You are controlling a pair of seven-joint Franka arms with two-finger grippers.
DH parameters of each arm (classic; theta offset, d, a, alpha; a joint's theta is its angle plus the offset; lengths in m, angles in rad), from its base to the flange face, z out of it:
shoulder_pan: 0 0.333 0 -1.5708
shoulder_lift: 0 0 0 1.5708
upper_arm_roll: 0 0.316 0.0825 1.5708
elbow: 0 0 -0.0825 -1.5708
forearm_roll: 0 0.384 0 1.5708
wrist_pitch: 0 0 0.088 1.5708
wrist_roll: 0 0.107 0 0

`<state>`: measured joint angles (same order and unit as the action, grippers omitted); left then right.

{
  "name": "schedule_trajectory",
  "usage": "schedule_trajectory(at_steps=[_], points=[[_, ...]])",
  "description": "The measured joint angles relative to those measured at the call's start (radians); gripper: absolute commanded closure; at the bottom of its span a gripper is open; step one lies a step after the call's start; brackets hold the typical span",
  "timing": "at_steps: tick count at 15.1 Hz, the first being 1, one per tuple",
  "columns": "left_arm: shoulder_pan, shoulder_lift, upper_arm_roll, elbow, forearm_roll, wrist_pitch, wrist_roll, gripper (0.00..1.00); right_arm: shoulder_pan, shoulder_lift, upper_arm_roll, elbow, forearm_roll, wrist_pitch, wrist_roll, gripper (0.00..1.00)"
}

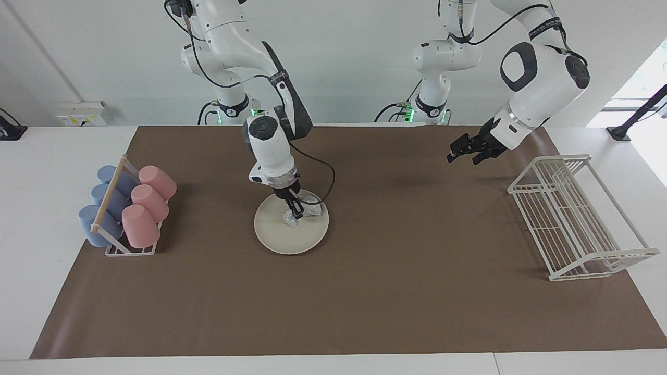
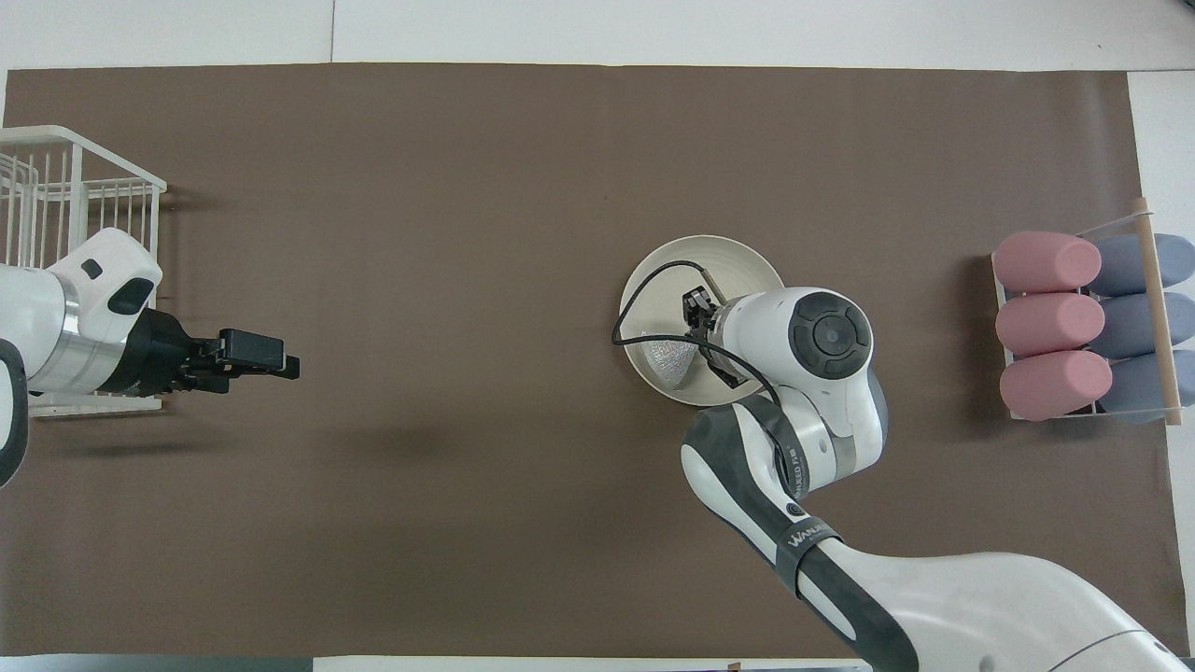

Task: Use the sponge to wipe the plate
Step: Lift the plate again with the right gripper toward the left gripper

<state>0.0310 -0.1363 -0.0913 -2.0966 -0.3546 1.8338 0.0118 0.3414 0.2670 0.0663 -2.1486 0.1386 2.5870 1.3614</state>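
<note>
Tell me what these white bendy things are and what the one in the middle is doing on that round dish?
They are two robot arms at a table covered with a brown mat. One picture looks at the robots from the front. The other looks down from above them.

The right hand is down on the cream plate, pinching a shiny silver sponge to wipe it. The left hand waits in the air over the mat, near a white wire rack.

At the right arm's end of the table, a small rack holds pink cups and blue cups lying on their sides.
</note>
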Motion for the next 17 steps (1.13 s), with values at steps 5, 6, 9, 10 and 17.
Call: schedule_trajectory(at_steps=[5, 6, 9, 10, 17], points=[[-0.001, 0.000, -0.003, 0.000, 0.000, 0.024, 0.000, 0.00, -0.084, 0.001, -0.001, -0.001, 0.000, -0.001, -0.127, 1.00], [-0.001, 0.000, -0.003, 0.000, 0.000, 0.025, 0.000, 0.00, -0.088, 0.001, -0.001, -0.001, 0.000, -0.001, -0.132, 1.00], [-0.001, 0.000, -0.003, 0.000, 0.000, 0.026, 0.000, 0.00, -0.084, 0.001, -0.001, -0.001, 0.000, -0.001, -0.128, 1.00], [-0.001, 0.000, -0.003, 0.000, 0.000, 0.027, 0.000, 0.00, -0.076, 0.001, -0.001, -0.001, 0.000, -0.001, -0.113, 1.00], [-0.001, 0.000, -0.004, 0.000, 0.000, 0.027, -0.001, 0.00, 0.018, 0.000, 0.001, 0.000, 0.000, 0.001, 0.021, 1.00]])
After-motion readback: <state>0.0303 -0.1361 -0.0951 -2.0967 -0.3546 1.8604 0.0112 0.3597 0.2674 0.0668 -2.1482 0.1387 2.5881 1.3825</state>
